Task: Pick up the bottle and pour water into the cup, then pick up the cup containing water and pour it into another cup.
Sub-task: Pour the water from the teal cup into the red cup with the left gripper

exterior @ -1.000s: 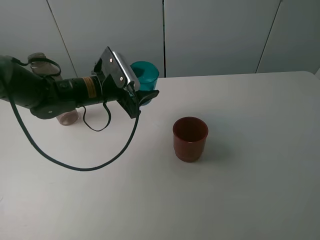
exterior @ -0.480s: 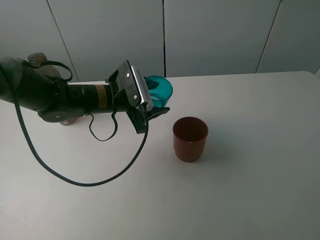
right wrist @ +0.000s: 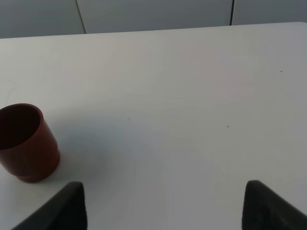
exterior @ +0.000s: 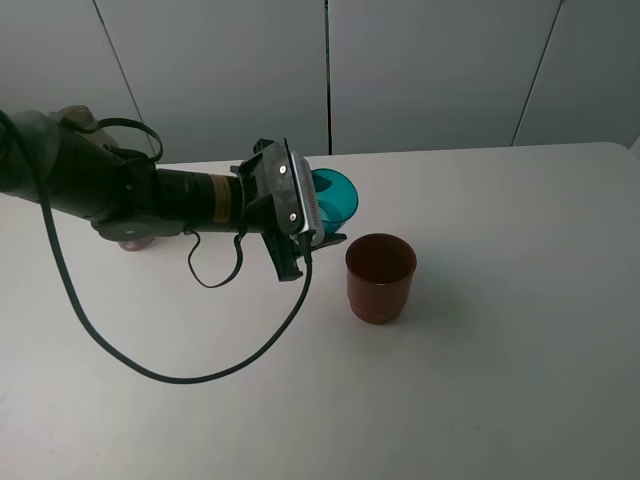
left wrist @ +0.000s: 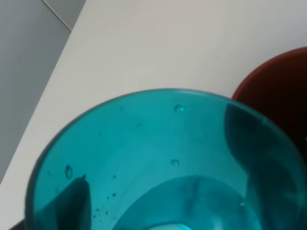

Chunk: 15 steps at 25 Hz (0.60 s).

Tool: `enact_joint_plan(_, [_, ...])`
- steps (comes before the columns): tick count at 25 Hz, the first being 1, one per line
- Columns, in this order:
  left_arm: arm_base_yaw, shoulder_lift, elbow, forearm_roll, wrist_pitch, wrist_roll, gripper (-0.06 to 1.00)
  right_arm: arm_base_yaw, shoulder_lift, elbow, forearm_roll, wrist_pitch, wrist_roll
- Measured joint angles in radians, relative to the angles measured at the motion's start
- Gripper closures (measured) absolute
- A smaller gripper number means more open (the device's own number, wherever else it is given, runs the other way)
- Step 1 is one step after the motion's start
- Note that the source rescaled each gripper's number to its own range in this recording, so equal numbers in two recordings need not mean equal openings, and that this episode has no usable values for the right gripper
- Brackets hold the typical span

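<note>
The fingers of the left gripper are closed around the teal cup, which is held above the table just beside the red cup, on its left and a little behind it in the high view. The teal cup is tilted, with its open mouth turned towards the red cup, and the two cups are not seen to touch. In the left wrist view the inside of the teal cup fills most of the picture, small drops are seen on its inner wall, and the rim of the red cup is seen close behind it. The red cup is standing upright on the table. Far to the left of the red cup, the bottle is mostly hidden behind the left arm. The right gripper is held open well away from the red cup, with nothing between its fingers.
</note>
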Motion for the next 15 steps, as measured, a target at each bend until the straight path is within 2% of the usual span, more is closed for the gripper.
enact_joint_plan(15, [-0.02,-0.041,-0.028,0.064,0.125,0.049,0.82,0.0,0.0,0.0,0.0,0.0,-0.006])
